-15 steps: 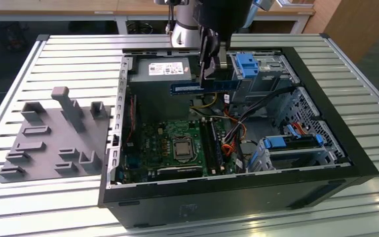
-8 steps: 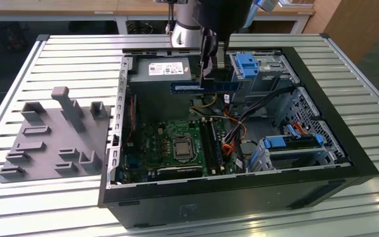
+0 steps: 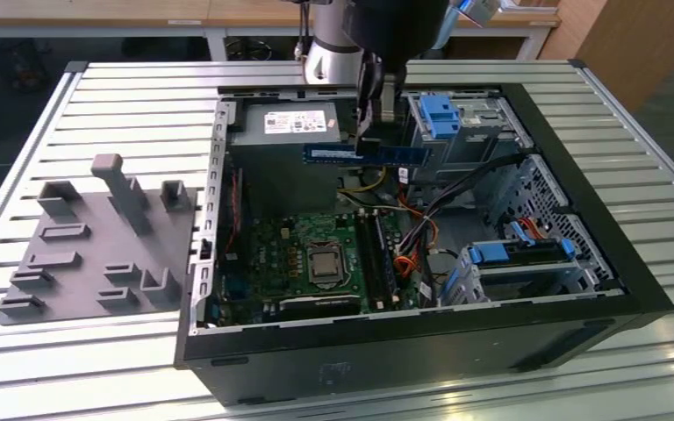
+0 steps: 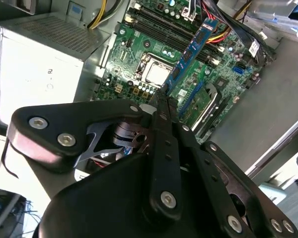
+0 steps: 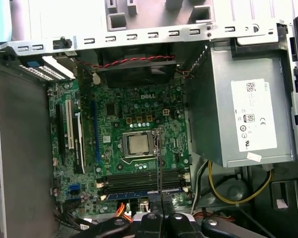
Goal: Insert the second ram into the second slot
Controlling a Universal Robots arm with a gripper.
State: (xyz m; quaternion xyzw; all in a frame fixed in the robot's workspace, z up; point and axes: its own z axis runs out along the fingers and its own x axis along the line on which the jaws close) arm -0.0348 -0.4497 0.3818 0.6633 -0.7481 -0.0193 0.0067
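My gripper (image 3: 372, 132) is shut on the second ram (image 3: 361, 154), a thin blue stick with dark chips. It hangs level above the open computer case, over the power supply end, well clear of the board. In the second wrist view the stick (image 4: 191, 54) runs out from the shut fingertips (image 4: 161, 106) towards the motherboard. The first wrist view shows it edge-on as a thin line (image 5: 159, 163) crossing the long dark memory slots (image 5: 139, 179) beside the processor socket (image 5: 137, 144). In the exterior view those slots (image 3: 379, 256) lie lower down, to the socket's right.
The case (image 3: 431, 333) lies open on a slatted metal table (image 3: 126, 96). A grey power supply (image 3: 284, 132) sits left of the gripper. Blue drive-bay latches (image 3: 437, 114) and cable bundles (image 3: 413, 237) crowd the exterior view's right. A grey holder block (image 3: 97, 241) stands left of the case.
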